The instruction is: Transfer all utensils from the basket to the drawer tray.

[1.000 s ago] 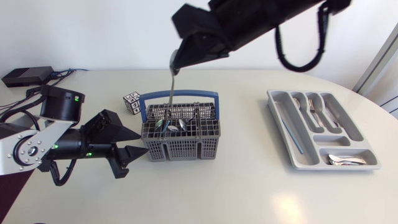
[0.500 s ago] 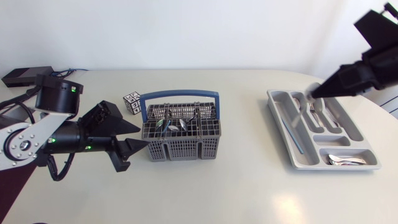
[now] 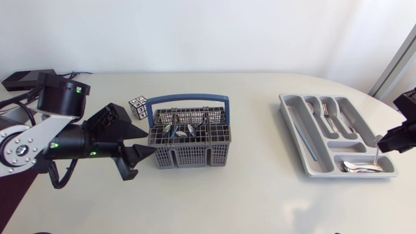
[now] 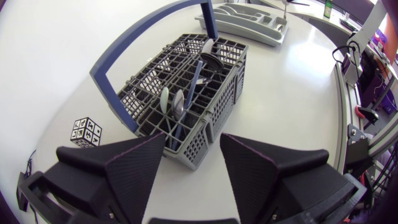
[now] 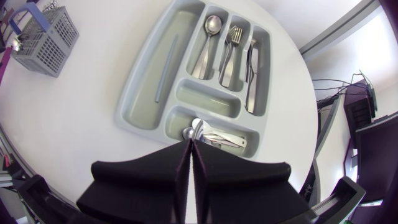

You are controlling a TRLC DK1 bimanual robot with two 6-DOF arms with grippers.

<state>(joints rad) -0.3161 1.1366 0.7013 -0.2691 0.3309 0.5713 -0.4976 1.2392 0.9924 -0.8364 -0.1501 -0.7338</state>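
Note:
The grey wire basket [image 3: 188, 144] with a blue handle [image 3: 187, 100] holds several utensils [image 3: 185, 129]. My left gripper [image 3: 142, 158] stands open at the basket's left end; in the left wrist view the basket [image 4: 186, 87] lies just ahead of its spread fingers [image 4: 134, 165]. My right gripper [image 3: 385, 144] is shut on a thin metal utensil [image 3: 377, 152] that hangs above the grey drawer tray [image 3: 348, 143]. It hangs over the front compartment that holds small spoons [image 3: 361, 168]. In the right wrist view the utensil's end [image 5: 189, 132] shows just past the shut fingers [image 5: 211, 162], over the tray [image 5: 208, 99].
The tray's other compartments hold a spoon [image 5: 211, 28], a fork [image 5: 231, 40], a knife [image 5: 251, 65] and a long thin piece [image 5: 165, 68]. A patterned cube [image 3: 138, 106] sits behind the basket's left corner. A black box [image 3: 27, 79] lies at the back left. The table's edge curves close behind the tray.
My right arm has swung from above the basket to the far right with the utensil, coming down over the tray's front compartment. The left arm has barely moved.

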